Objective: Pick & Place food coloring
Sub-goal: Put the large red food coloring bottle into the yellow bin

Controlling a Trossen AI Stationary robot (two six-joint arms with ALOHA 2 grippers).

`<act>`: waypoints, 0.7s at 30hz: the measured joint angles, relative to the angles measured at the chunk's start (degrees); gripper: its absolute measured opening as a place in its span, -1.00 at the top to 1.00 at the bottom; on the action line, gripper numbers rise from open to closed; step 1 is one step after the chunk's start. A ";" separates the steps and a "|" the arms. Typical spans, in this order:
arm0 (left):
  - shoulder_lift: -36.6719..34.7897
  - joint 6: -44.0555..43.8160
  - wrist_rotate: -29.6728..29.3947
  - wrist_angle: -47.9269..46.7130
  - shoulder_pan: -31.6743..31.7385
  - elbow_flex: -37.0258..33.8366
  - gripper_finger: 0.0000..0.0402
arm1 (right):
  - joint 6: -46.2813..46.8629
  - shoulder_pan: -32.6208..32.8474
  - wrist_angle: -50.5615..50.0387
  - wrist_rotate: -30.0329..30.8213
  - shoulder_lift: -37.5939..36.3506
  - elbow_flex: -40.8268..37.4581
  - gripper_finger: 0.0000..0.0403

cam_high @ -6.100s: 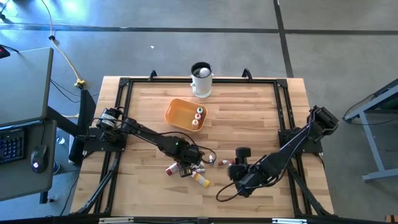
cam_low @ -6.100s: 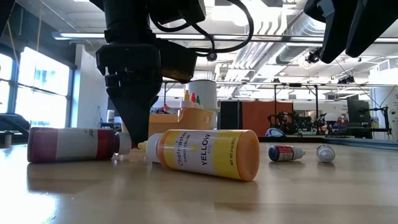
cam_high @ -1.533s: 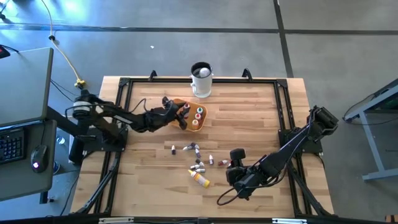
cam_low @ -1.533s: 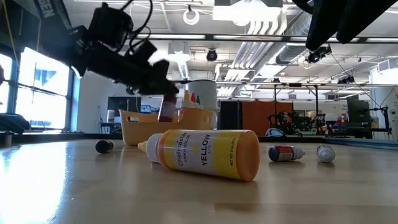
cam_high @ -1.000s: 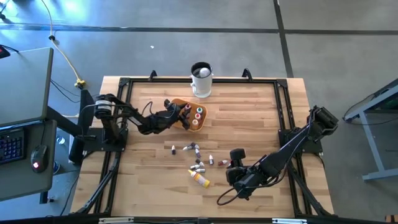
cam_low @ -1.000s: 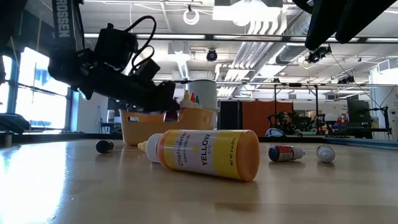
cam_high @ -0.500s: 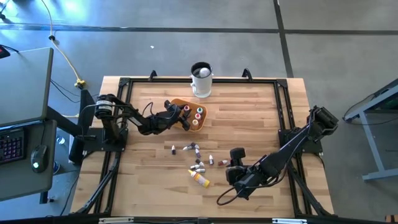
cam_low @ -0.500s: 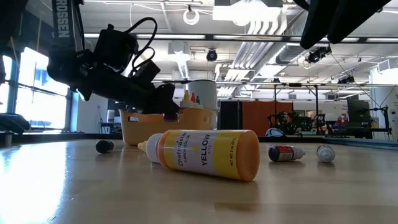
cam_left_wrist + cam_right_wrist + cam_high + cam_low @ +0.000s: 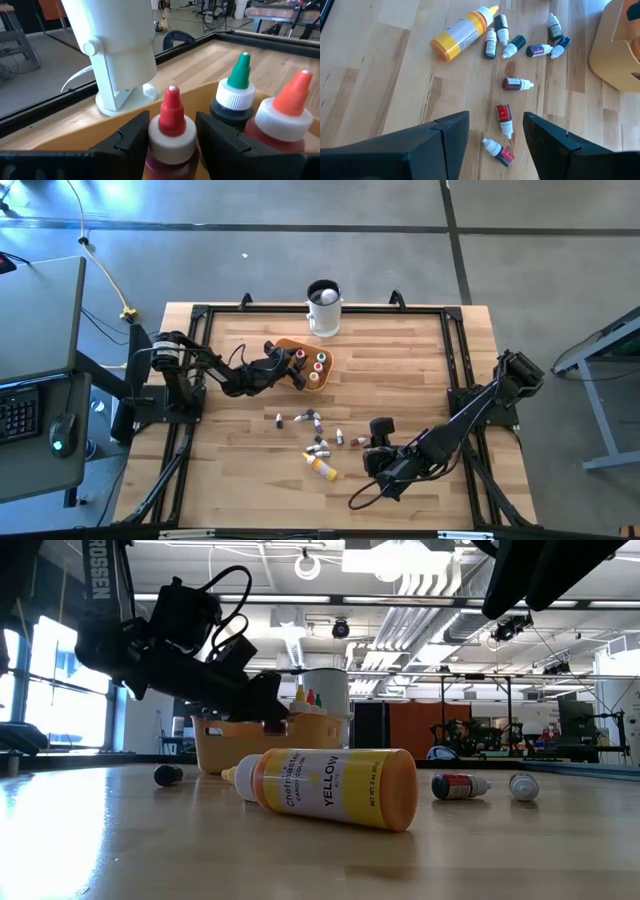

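Note:
My left gripper reaches over the orange bowl and is part open around a red-capped food coloring bottle that stands upright inside it. Beside that bottle stand a green-capped one and an orange-red-capped one. Several small bottles lie on their sides in the table's middle. My right gripper hovers open above the nearest of them, touching nothing. My left gripper is part open around the red-capped bottle at its white collar, just under the cap, one finger on each side. The fingers come nearly level from the table's left. The bottle stands upright inside the bowl; its base is hidden below the picture.
A white mug stands just beyond the bowl at the far edge. A larger yellow bottle lies on its side near the small ones, close in front of the low camera. A black frame runs around the table's edge.
A little over a second ago my left gripper came down toward the bowl with the red-capped bottle, from above the rim to inside it. Since then it has moved only a little.

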 joint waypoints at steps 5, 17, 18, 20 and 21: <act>-1.68 0.52 -0.24 0.12 -0.63 0.00 0.20 | 0.00 0.00 -0.31 0.00 0.00 0.00 0.10; -6.30 10.87 -15.79 -2.57 -7.47 0.00 0.20 | 0.00 0.02 -0.33 -0.04 0.00 0.00 0.10; -7.06 11.71 -16.98 -3.10 -8.33 0.02 0.20 | 0.00 0.02 -0.33 -0.02 0.00 0.00 0.10; -8.58 12.37 -19.37 -5.26 -10.21 0.04 0.20 | 0.00 0.02 -0.37 -0.04 0.00 0.00 0.10; -9.38 12.39 -21.01 -6.68 -11.16 0.02 0.20 | 0.00 0.02 -0.41 -0.03 0.00 0.00 0.10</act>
